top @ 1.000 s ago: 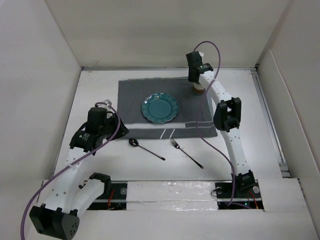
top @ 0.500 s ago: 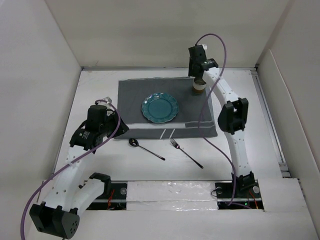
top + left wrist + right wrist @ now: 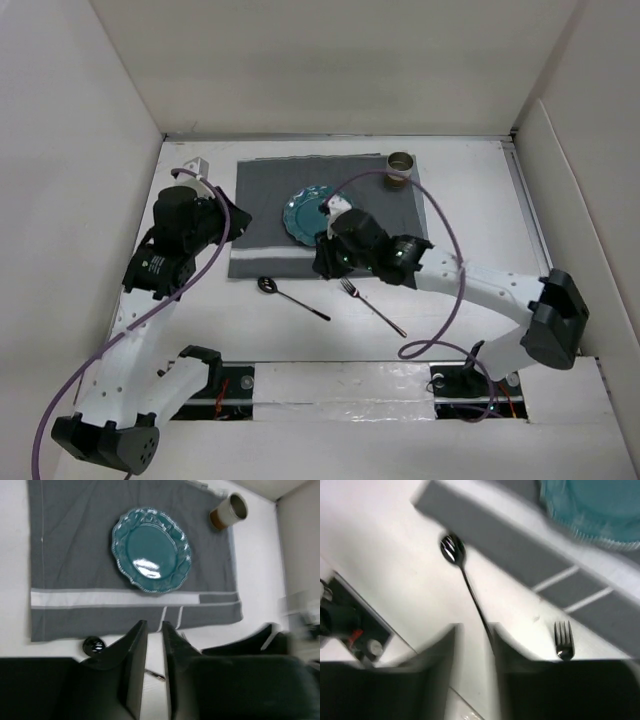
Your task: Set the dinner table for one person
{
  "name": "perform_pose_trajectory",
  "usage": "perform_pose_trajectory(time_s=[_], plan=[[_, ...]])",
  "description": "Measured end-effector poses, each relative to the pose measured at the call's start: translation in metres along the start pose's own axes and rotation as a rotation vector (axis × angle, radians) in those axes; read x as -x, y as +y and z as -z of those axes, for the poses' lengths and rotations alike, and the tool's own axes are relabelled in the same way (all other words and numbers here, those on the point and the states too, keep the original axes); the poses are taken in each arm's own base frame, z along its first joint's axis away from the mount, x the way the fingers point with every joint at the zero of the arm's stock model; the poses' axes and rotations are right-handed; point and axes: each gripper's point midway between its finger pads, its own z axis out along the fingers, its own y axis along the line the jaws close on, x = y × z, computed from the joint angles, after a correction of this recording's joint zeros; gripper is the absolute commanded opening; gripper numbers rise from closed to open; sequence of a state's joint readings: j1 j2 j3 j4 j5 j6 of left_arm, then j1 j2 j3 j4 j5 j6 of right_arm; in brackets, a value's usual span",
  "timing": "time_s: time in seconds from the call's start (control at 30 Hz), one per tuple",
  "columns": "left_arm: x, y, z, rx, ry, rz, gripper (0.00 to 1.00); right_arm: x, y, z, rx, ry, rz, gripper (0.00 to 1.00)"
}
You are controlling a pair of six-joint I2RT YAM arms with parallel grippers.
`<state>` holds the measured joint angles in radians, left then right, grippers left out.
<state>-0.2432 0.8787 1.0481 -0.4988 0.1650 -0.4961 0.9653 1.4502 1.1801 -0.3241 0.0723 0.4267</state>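
The white dinner table (image 3: pixel 490 215) carries a dark grey placemat (image 3: pixel 265 190) with a teal plate (image 3: pixel 318 215) on it. A tan-and-white cup (image 3: pixel 401 168) stands at the mat's far right corner. A black spoon (image 3: pixel 292 298) and a fork (image 3: pixel 372 306) lie on the bare table in front of the mat. My left gripper (image 3: pixel 243 222) hovers over the mat's left edge, jaws almost together and empty. My right gripper (image 3: pixel 322 262) hangs over the mat's front edge, above the spoon (image 3: pixel 470 590) and fork (image 3: pixel 563 640), jaws slightly apart and empty.
White walls enclose the table on the left, back and right. The right arm stretches low across the front right of the table, its purple cable looping over the mat. The left wrist view shows the plate (image 3: pixel 151 550), cup (image 3: pixel 229 511) and spoon bowl (image 3: pixel 93 644).
My right gripper has left the cup at the mat's far right corner and swung down to the mat's front edge. My left gripper has moved a little farther back.
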Motion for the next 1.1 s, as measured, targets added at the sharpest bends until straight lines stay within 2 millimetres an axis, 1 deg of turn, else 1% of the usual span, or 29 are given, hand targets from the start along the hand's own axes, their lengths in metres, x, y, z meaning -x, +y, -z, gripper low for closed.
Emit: perform_pose_trajectory(time_s=[0.07, 0.13, 0.23, 0.37, 0.53, 0.6, 0.7, 0.77, 0.9, 1.03, 1.07, 1.1], plan=[[0.016, -0.008, 0.006, -0.011, -0.044, -0.001, 0.23, -0.04, -0.003, -0.016, -0.012, 0.108, 0.01, 0.57], [0.028, -0.014, 0.011, -0.018, -0.08, -0.001, 0.24, -0.064, -0.007, -0.03, -0.035, 0.174, 0.023, 0.58], [0.039, -0.018, 0.017, -0.019, -0.115, 0.002, 0.25, -0.088, -0.002, -0.045, -0.037, 0.234, 0.068, 0.58], [0.039, -0.014, 0.024, 0.005, -0.129, 0.017, 0.26, -0.11, 0.012, -0.069, -0.026, 0.298, 0.158, 0.57], [0.037, -0.006, 0.041, 0.039, -0.155, 0.032, 0.26, -0.126, 0.03, -0.093, -0.008, 0.331, 0.258, 0.55], [0.036, -0.002, 0.049, 0.058, -0.172, 0.035, 0.26, -0.136, 0.03, -0.098, -0.011, 0.349, 0.283, 0.55], [0.036, 0.004, 0.058, 0.087, -0.192, 0.039, 0.26, -0.15, 0.025, -0.105, -0.031, 0.376, 0.312, 0.54], [0.035, 0.008, 0.062, 0.103, -0.198, 0.04, 0.26, -0.144, 0.029, -0.107, -0.03, 0.356, 0.32, 0.53], [0.033, 0.011, 0.068, 0.118, -0.202, 0.04, 0.26, -0.148, 0.023, -0.115, -0.055, 0.359, 0.349, 0.53], [0.03, 0.014, 0.067, 0.129, -0.192, 0.04, 0.26, -0.144, 0.025, -0.121, -0.058, 0.346, 0.361, 0.51], [0.03, 0.014, 0.067, 0.132, -0.19, 0.039, 0.26, -0.143, 0.026, -0.123, -0.056, 0.342, 0.361, 0.49], [0.03, 0.015, 0.067, 0.135, -0.188, 0.038, 0.26, -0.143, 0.027, -0.125, -0.054, 0.339, 0.364, 0.43]])
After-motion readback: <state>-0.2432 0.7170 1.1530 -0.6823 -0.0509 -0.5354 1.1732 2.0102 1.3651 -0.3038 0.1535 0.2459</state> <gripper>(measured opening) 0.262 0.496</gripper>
